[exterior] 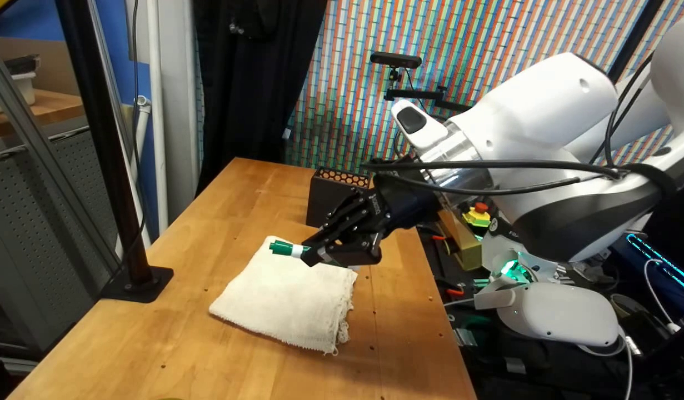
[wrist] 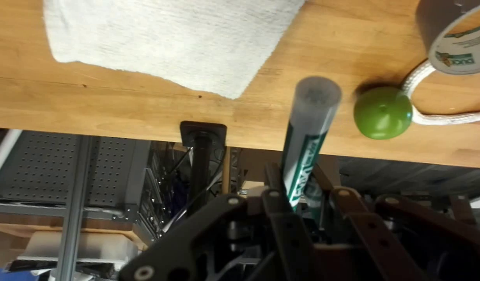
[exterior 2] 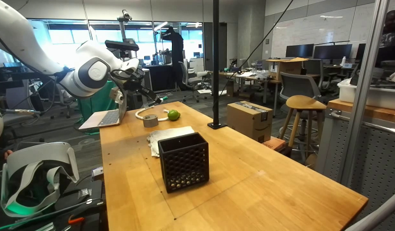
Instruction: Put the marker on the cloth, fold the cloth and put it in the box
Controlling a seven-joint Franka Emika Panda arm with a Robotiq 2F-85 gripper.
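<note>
Gripping marker: gripper is closed on its barrel, far end free near twelve o'clock in wrist view, likely so it can be laid down without snagging. Held above table, apart from the cloth, which lies at ten o'clock, presumably meant as wrapper. Box sits mouth up, at the cloth's five o'clock in an exterior view, probably ready for the bundle.
</note>
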